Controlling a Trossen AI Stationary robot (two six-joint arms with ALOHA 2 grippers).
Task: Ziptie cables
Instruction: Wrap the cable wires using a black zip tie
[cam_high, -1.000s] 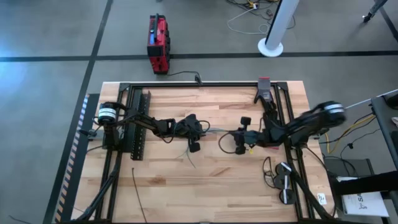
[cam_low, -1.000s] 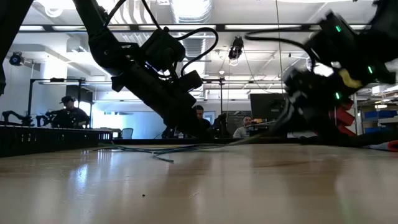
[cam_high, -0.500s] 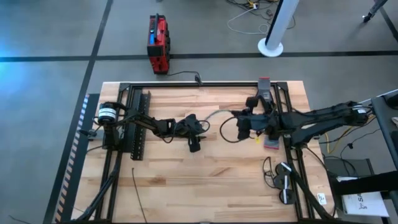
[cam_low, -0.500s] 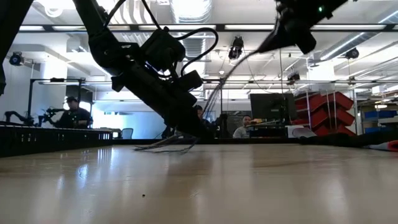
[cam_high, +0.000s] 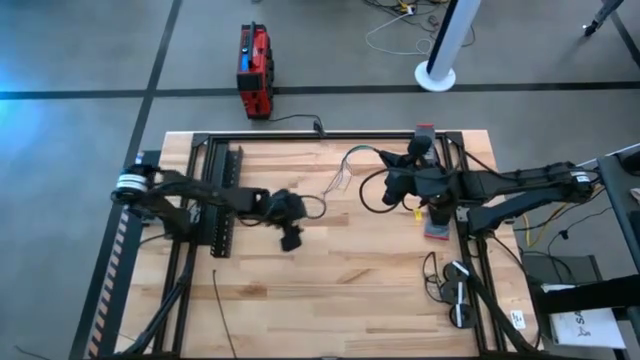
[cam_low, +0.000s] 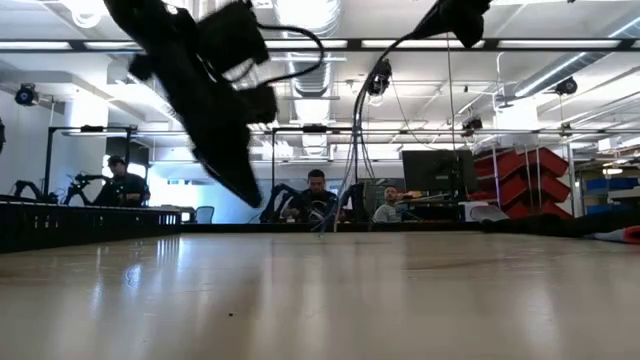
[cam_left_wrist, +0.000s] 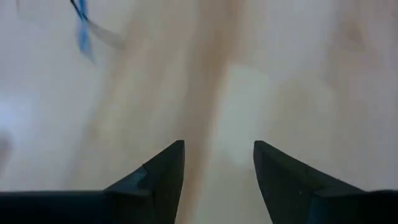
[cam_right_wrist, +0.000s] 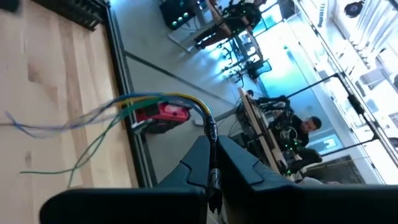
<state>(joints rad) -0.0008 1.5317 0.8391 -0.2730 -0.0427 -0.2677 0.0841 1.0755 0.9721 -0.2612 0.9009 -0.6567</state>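
Cables (cam_right_wrist: 134, 102) hang bunched in the right gripper (cam_right_wrist: 211, 163), which is clamped on one end, raised above the table's far side. Left gripper (cam_left_wrist: 217, 165) hovers empty, fingers apart. No tie seems fastened (judging by the splayed ends); cinching remains.
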